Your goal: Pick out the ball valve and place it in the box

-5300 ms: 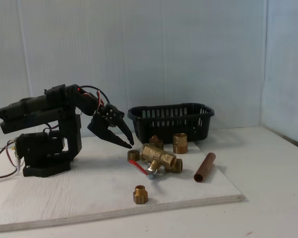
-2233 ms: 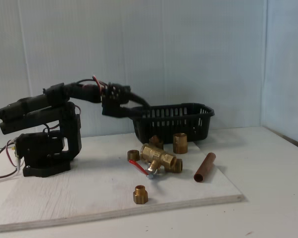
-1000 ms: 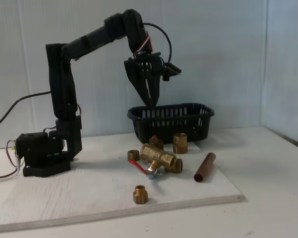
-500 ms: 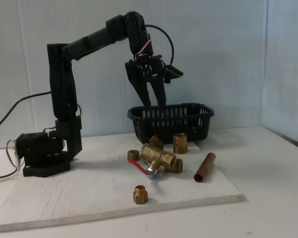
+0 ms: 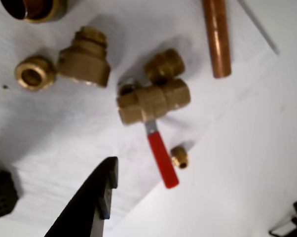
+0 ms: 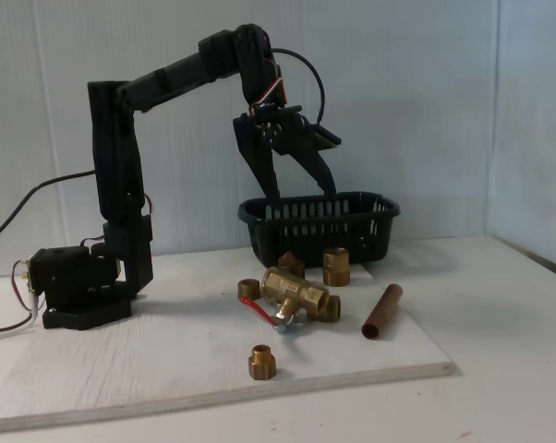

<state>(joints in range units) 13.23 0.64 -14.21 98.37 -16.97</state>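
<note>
Fingers of the gripper (image 6: 303, 196) stand spread wide apart in the fixed view, pointing downward, with nothing between them and nothing touched. The tips hang level with the rim of the box (image 6: 381, 209), in front of its left part as that view shows it, high above the fittings on the board. In the wrist view one black finger (image 5: 92, 200) rises from the bottom edge to the left of centre, and a dark sliver of the other shows at the far right edge; the wide gap between them is bare.

Below the gripper the ball valve (image 6: 292, 293) lies on the white board (image 6: 121, 369), well apart from the fingers. In the wrist view the ball valve (image 5: 153, 101) lies with its brass body across the middle of the picture and its red lever handle (image 5: 162, 159) running down toward the open fingers, not reached by either. A small brass fitting (image 5: 179, 157) lies just beside the handle's end. Two more brass fittings (image 5: 84, 57) lie to the upper left of the valve, and the copper pipe piece (image 5: 216, 37) lies at the upper right.

In the fixed view the box sits behind the valve, at the back edge of the board, and the copper pipe piece (image 6: 381, 311) lies to the valve's right.
</note>
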